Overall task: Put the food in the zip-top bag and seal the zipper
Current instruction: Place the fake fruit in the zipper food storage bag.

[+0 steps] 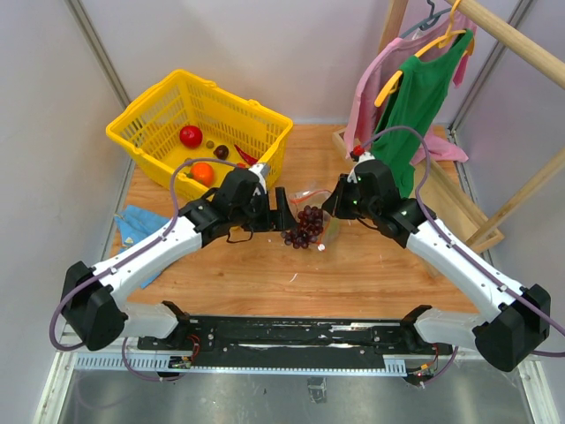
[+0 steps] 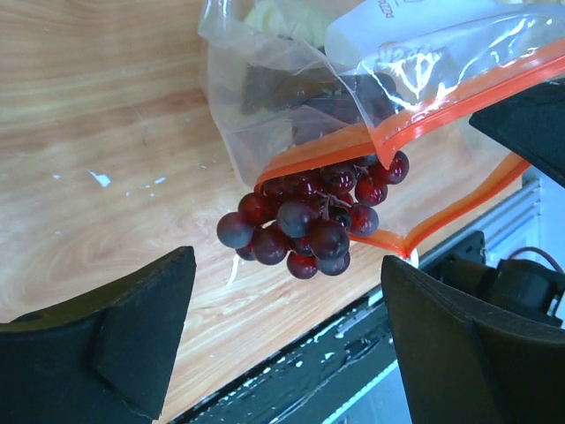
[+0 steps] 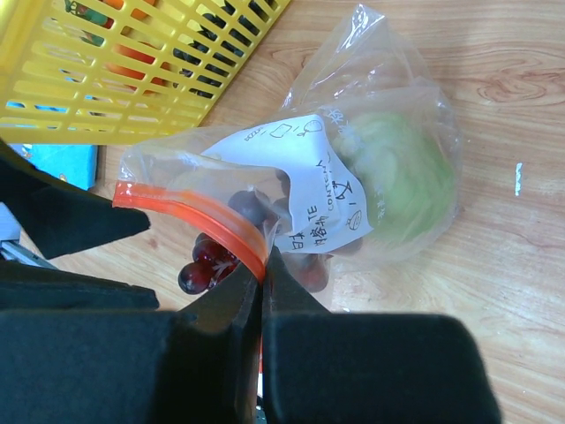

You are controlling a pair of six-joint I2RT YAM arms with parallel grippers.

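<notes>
Spanning the workspace, a light wooden table [image 1: 371,265] carries the two white and black arms, which reach inward from the near edge until their grippers almost meet at the middle. A yellow plastic mesh basket [image 1: 141,119] stands at the far left corner. A green garment [image 1: 424,97] and a pink garment [image 1: 366,97] hang on a wooden rack at the far right. A crumpled blue cloth [image 1: 132,225] lies by the left edge, partly under the left arm.

Between the grippers lies the crinkly clear plastic zip-top bag [image 3: 388,79], its mouth turned toward the left arm. The left gripper [image 2: 287,283] hovers just in front of that mouth with its black fingers spread wide and nothing between them. The right gripper [image 3: 262,265] has its fingers pressed together on the bag's upper lip and holds it lifted, so the mouth gapes.

Deep inside the bag rests the light-green fist-sized ball [image 3: 406,177], against the closed end. The dark purple grape bunch [image 2: 305,216] sits in the mouth: its upper grapes are tucked under the raised lip, and the rest spill out onto the wood between the two lips. The orange [image 1: 202,172] and the red round fruit [image 1: 191,135] are in the basket, well apart from the bag.

The thin red-orange zipper strip [image 2: 459,97] is unsealed, its upper and lower halves parted around the grapes. A small white label [image 3: 309,177] with dark writing shows on the bag's wall, beside the green ball.
</notes>
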